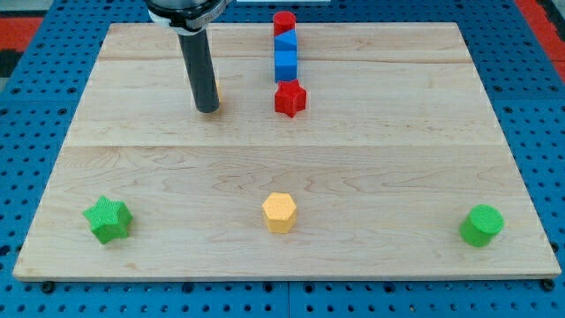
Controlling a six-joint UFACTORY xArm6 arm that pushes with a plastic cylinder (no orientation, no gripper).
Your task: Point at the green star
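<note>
The green star (108, 219) lies near the board's bottom left corner. My tip (207, 109) rests on the board in the upper left-middle area, far above and to the right of the green star. The rod rises straight up from it to the view's top. A sliver of an orange or yellow thing (216, 91) shows just behind the rod, mostly hidden.
A yellow hexagon (279, 212) sits at the bottom middle and a green cylinder (481, 225) at the bottom right. At the top middle a red block (283, 23), two blue blocks (285, 55) and a red star (290, 98) form a column. The wooden board (353, 159) lies on a blue pegboard.
</note>
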